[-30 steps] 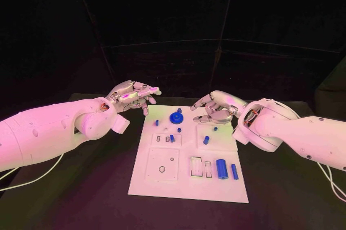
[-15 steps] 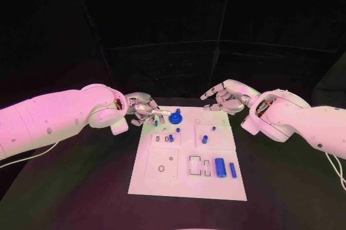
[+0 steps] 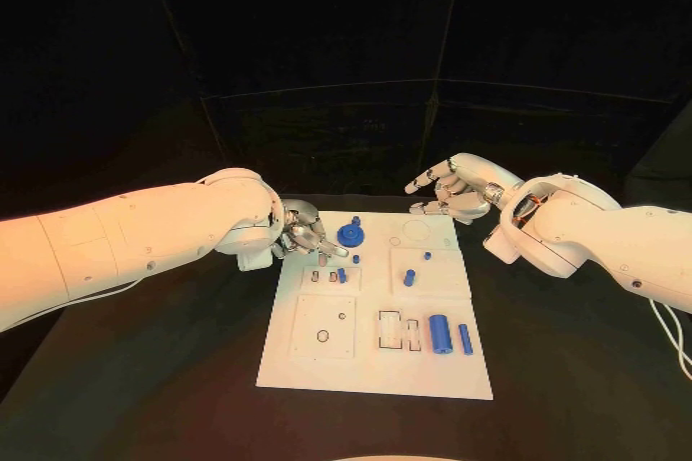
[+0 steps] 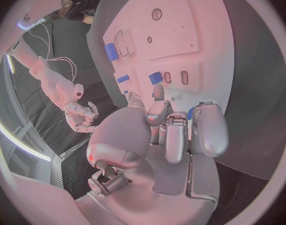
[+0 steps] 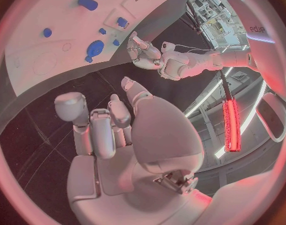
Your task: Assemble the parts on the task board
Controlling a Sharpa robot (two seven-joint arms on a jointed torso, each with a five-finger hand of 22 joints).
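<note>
The white task board (image 3: 378, 366) lies in the middle of the table. A round blue gear-like part (image 3: 352, 236) sits near its far edge, small blue pegs (image 3: 410, 277) stand mid-board, and a thick blue cylinder (image 3: 441, 334) lies beside a thin one (image 3: 464, 338) at the near right. My left hand (image 3: 307, 236) hangs low over the board's far left corner with its fingers (image 4: 208, 130) curled down. A bit of blue (image 4: 190, 114) shows between them; whether it is held is unclear. My right hand (image 3: 454, 193) hovers beyond the far right corner, fingers loosely apart and holding nothing.
Rectangular slots (image 3: 392, 331) and a raised plate with a hole (image 3: 325, 331) take up the near half of the board. Black table (image 3: 173, 381) surrounds the board on all sides. In the right wrist view, the left hand (image 5: 149, 52) shows past the board's edge (image 5: 43, 15).
My left hand has dropped and swung in from the table's left onto the board's far left corner, covering the small peg there. The right hand has drawn back, away from the board.
</note>
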